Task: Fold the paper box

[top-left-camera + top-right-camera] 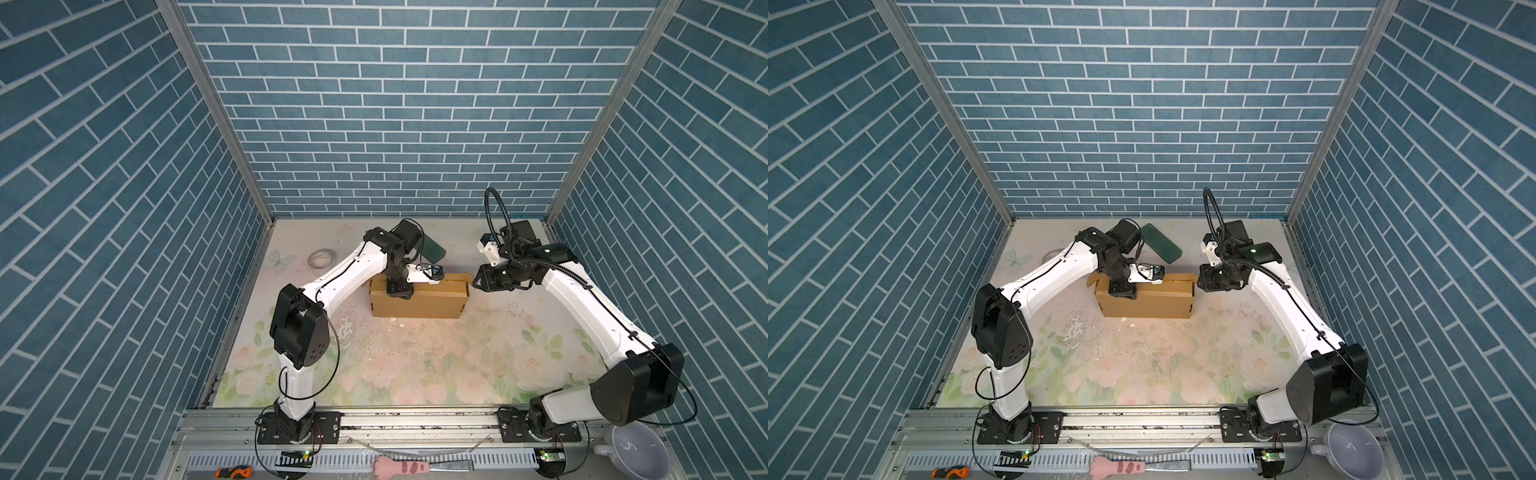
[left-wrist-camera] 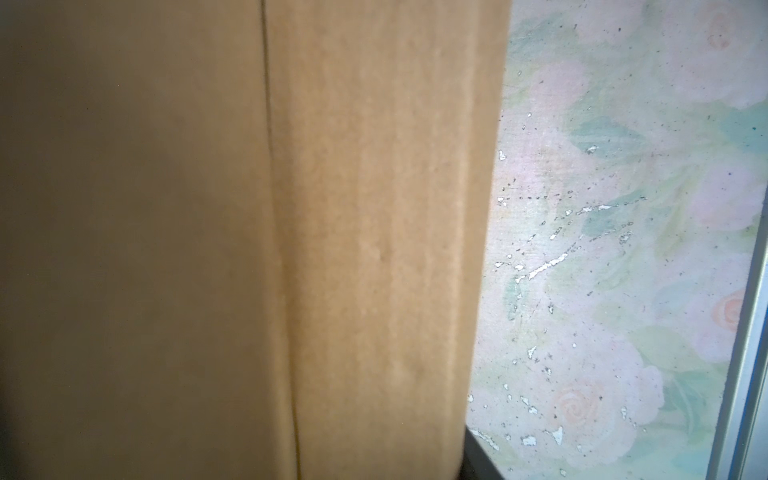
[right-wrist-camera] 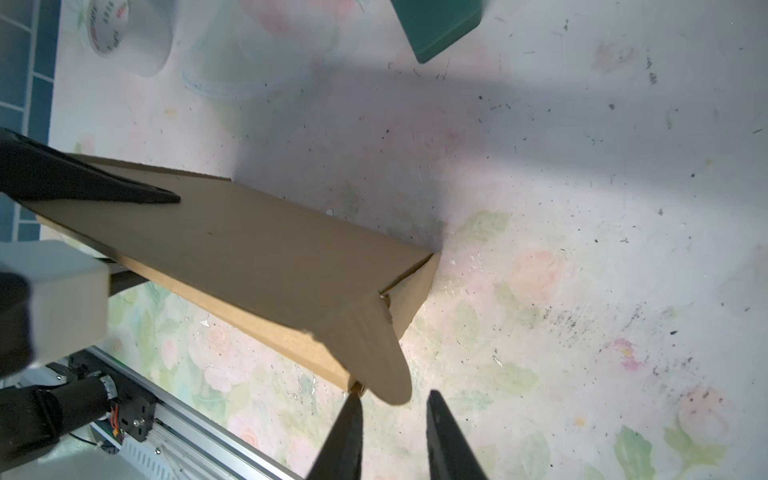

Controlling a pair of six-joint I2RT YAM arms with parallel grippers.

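At the back middle of the table [image 1: 415, 365] stands the box [image 1: 417, 302], folded shut and set up on one long edge. Its long axis runs left to right across both top views, with a broad face turned toward the arm bases. At its right end a rounded tab [image 3: 374, 353] sticks out loose.

The left gripper [image 1: 399, 293] comes down over the box's left part. Its jaws straddle the box and pinch it: in the right wrist view one black finger [image 3: 95, 187] lies flat on the far face, and the other shows as a dark bar against the near side.

The right gripper [image 3: 392, 405] sits just off the right end. Its jaws are a little apart with nothing between them, and in the right wrist view one fingertip [image 3: 353, 399] only overlaps the box's corner under the tab.

Behind the box lie a green block [image 1: 434, 249] and, farther left, a tape roll [image 3: 112, 29]. The roll's red and dark lettering is too blurred to read.
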